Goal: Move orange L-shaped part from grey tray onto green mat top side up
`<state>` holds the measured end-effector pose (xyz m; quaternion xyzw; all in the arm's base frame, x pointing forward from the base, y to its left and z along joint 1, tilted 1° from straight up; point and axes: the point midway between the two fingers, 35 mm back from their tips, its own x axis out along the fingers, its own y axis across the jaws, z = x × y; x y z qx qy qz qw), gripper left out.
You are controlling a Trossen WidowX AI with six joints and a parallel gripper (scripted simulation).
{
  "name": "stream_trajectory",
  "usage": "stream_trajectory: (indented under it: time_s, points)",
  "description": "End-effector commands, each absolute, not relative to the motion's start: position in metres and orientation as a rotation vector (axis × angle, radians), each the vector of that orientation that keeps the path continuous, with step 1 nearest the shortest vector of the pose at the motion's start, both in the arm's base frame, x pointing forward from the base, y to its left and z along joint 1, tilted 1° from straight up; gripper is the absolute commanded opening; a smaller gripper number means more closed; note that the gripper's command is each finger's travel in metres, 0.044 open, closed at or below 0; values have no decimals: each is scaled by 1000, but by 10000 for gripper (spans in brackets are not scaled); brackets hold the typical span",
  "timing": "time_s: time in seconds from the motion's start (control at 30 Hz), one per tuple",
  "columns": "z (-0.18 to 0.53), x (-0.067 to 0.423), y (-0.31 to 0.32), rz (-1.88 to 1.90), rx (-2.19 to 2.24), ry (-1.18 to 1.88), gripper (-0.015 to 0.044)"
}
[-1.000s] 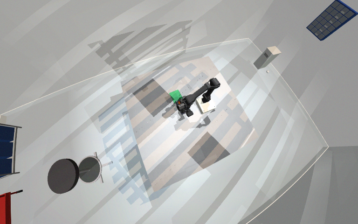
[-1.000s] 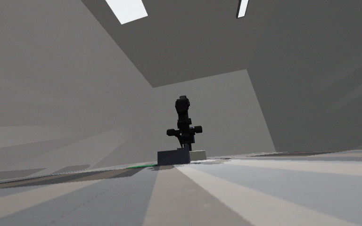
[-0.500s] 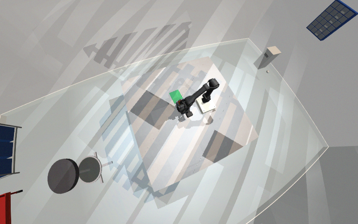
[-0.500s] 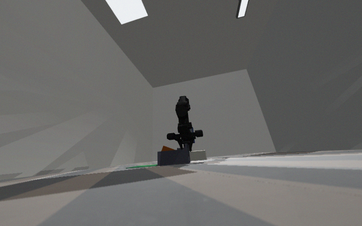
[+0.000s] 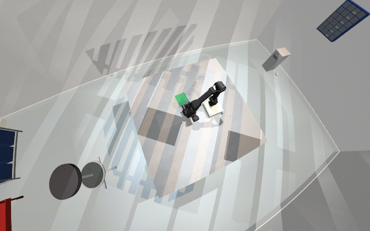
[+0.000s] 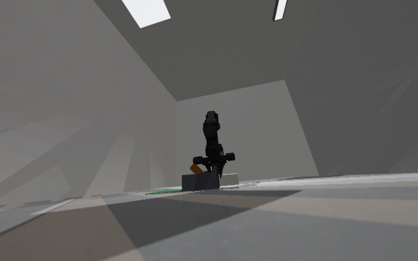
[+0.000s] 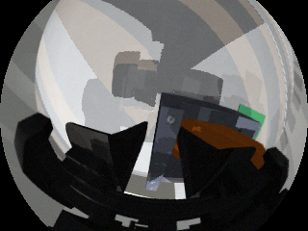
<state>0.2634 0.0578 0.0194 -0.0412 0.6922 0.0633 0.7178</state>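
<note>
The orange L-shaped part (image 6: 196, 168) (image 7: 221, 138) is tilted in the grey tray (image 6: 198, 182) (image 7: 199, 111). In the exterior view its left end sticks up above the tray's rim, and its other end is hidden down in the pocket under my fingers. My gripper (image 5: 188, 109) (image 6: 216, 173) (image 7: 162, 127) points down onto the tray's right side. Its fingers stand partly apart with nothing between them, and the right finger is against the part. The green mat (image 5: 180, 97) (image 6: 163, 192) (image 7: 252, 115) lies flat beside the tray, on the side of the raised end.
The arm's white base plate (image 5: 215, 110) (image 6: 229, 178) lies just behind the tray. Far off on the floor are a round dark stool (image 5: 65, 181), a grey box (image 5: 275, 58) and blue shelving (image 5: 6, 155).
</note>
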Motion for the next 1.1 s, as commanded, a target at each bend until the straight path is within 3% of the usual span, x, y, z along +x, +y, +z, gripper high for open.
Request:
stream_trajectory:
  time_s: [0.0, 1.07]
  points:
    - [16, 260, 56, 130, -93, 1545, 180]
    - [31, 258, 68, 131, -93, 1545, 180]
